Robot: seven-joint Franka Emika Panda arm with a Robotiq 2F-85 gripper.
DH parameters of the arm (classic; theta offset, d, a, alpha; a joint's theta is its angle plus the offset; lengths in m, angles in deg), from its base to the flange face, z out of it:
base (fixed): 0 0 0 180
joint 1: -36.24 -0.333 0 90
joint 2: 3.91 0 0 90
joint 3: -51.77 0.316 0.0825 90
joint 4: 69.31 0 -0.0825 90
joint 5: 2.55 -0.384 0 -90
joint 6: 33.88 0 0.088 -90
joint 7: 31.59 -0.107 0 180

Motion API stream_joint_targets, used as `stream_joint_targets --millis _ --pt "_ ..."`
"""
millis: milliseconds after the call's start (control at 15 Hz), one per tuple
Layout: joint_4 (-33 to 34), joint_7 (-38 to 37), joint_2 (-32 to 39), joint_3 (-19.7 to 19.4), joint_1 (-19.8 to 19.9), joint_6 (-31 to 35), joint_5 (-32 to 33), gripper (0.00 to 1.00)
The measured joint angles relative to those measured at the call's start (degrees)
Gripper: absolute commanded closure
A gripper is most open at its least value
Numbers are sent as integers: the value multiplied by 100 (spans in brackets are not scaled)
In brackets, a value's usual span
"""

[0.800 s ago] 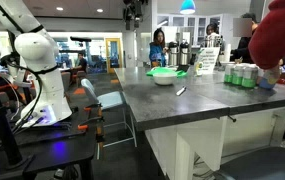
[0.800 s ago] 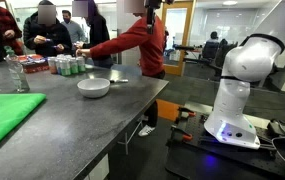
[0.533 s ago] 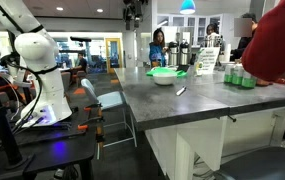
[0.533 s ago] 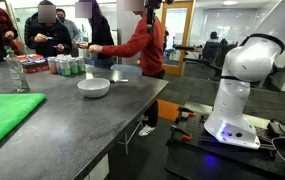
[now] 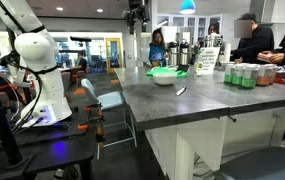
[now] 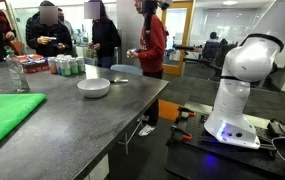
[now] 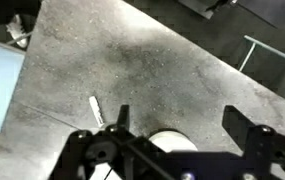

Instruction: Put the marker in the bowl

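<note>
The white bowl sits on the grey counter, and it also shows in an exterior view (image 6: pixel 93 87). The thin whitish marker (image 5: pixel 180 91) lies flat on the counter a short way from the bowl; it shows as a small stick in an exterior view (image 6: pixel 119 80). My gripper (image 5: pixel 134 12) hangs high above the counter, open and empty. In the wrist view the open gripper (image 7: pixel 182 118) looks straight down. The marker (image 7: pixel 96 110) lies beside the left finger, and the bowl (image 7: pixel 172 142) is partly hidden by the gripper body.
Several green cans (image 5: pixel 242 76) stand at the counter's far side, also seen in an exterior view (image 6: pixel 67 66). A green mat (image 6: pixel 7 115) lies on the near counter. People stand behind the counter (image 6: pixel 152 40). The counter edge (image 5: pixel 132 100) faces the robot base (image 5: pixel 42 60).
The person in red has pulled the arm back from over the counter and stands upright. The gripper has shifted and turned slightly; the bowl and marker have not moved.
</note>
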Motion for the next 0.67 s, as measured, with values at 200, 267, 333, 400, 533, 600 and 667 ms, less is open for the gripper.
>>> stream_joint_targets --millis 200,267,333,400,533,600,667 --pt "-2 802 522 -174 3 556 45 0" --pt "-8 1038 698 -219 6 799 46 0" --pt "-16 1215 886 -246 17 1099 46 0" --pt "-21 1334 1082 -261 28 1405 34 0" --pt "-23 1391 1484 -265 65 1895 -37 0" --pt "-21 1403 1684 -261 87 2174 -128 0" --pt "-17 1412 1881 -253 110 2414 -184 0"
